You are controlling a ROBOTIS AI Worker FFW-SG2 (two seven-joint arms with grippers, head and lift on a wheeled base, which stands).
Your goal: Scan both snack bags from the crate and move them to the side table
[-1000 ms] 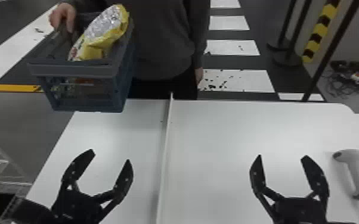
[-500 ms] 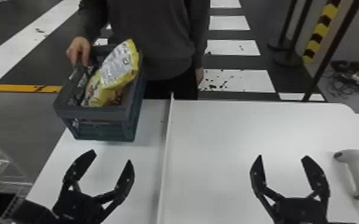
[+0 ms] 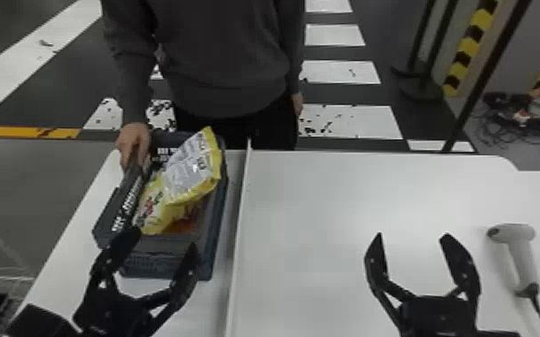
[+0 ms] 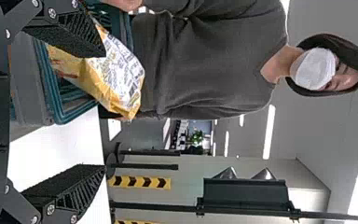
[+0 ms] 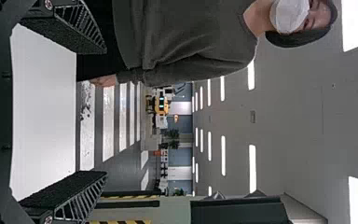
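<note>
My left gripper [image 3: 162, 239] stands open at the near end of the dark crate [image 3: 161, 260], its fingertips overlapping the crate's near wall in the head view. A yellow and silver snack bag [image 3: 188, 172] leans up out of the crate; orange packaging lies under it, and whether that is the second bag I cannot tell. A person's hand holds the crate's left rim. In the left wrist view the bag [image 4: 121, 74] is beyond my open gripper [image 4: 103, 112]. My right gripper [image 3: 412, 237], open and holding nothing, is over the white table; the right wrist view shows it [image 5: 105, 112] too.
A thin raised divider [image 3: 241, 224] runs along the white table [image 3: 318, 206], just right of the crate. The handheld scanner [image 3: 520, 255] lies at the right, its cable trailing toward the near edge. A wire rack [image 3: 4, 278] stands at lower left.
The person's hand has lowered the crate with the bag onto the table's left part and brought it nearer to my left gripper. Both of my grippers have stayed nearly still.
</note>
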